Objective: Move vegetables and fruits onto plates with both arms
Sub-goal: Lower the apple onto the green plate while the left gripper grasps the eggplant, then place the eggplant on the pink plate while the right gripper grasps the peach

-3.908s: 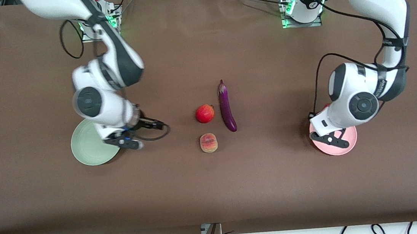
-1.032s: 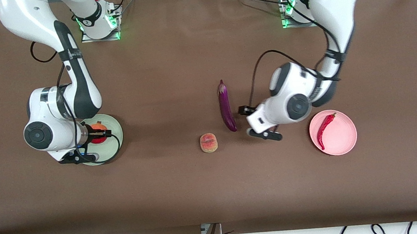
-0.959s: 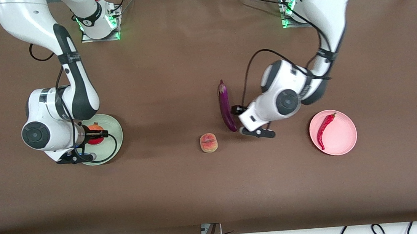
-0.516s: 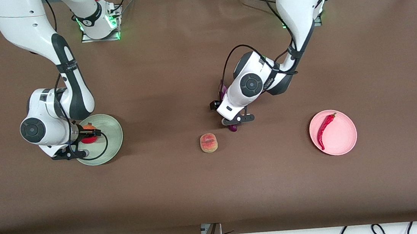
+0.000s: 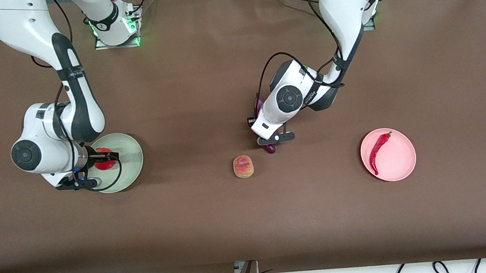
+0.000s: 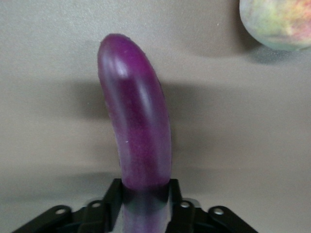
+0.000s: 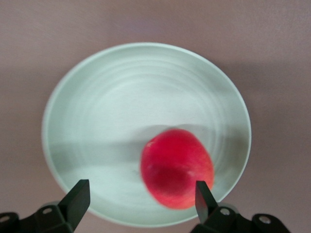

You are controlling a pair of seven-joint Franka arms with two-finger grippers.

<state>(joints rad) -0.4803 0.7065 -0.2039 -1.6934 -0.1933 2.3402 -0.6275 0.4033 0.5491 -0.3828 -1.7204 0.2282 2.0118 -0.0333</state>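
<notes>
The purple eggplant (image 5: 270, 149) lies mid-table, mostly hidden under my left gripper (image 5: 272, 140). In the left wrist view the fingers are on both sides of the eggplant (image 6: 138, 121), and my left gripper (image 6: 145, 199) is still closing on it. The peach (image 5: 243, 167) sits on the table nearer the front camera, beside the eggplant's tip. The red pomegranate (image 5: 105, 163) rests on the green plate (image 5: 132, 158). My right gripper (image 5: 93, 169) hovers over it, open; the fruit (image 7: 177, 167) lies loose below the spread fingers (image 7: 77, 196). The red chili (image 5: 378, 148) lies on the pink plate (image 5: 399, 161).
Brown cloth covers the whole table. Both arm bases stand along the edge farthest from the front camera. Cables hang below the near edge. Open cloth lies between the peach and the pink plate.
My left gripper swung from beside the pink plate onto the eggplant and is now closing on it. My right gripper set the pomegranate down on the green plate.
</notes>
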